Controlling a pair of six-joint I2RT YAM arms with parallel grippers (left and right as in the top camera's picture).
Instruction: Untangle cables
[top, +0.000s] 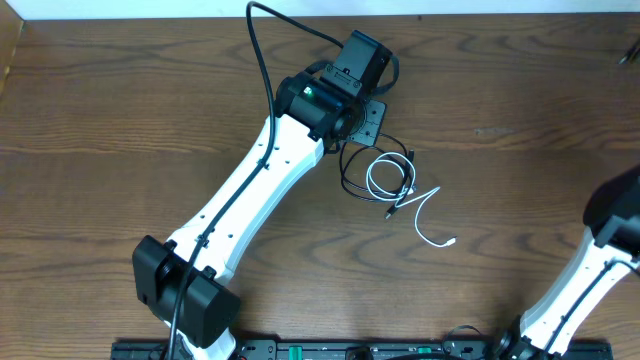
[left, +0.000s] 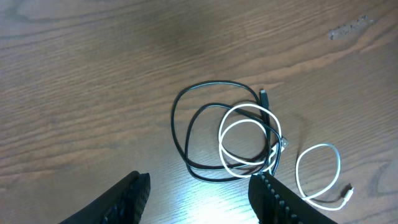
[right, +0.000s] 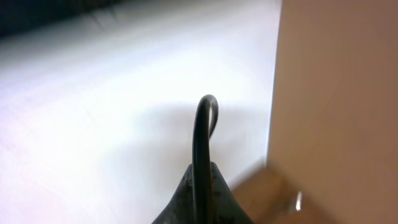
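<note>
The cables lie tangled on the wooden table. The black cable (left: 180, 124) forms a large loop, and its plug (left: 263, 96) points away from me. The white cable (left: 239, 124) is coiled twice over the black loop's right side, and its tail (left: 323, 149) curls off to the right. From overhead, the black cable (top: 347, 175) and the white cable (top: 380, 178) sit just beside my left arm's wrist. My left gripper (left: 199, 193) hovers open on the far side of the tangle, holding nothing. My right gripper (right: 202, 177) is shut, with a dark curved strip rising from between its tips.
The left arm (top: 250, 190) stretches diagonally across the table from its base at the front left. The right arm (top: 610, 250) stretches out along the table's right side. A thick black arm cable (top: 262, 60) arcs near the back edge.
</note>
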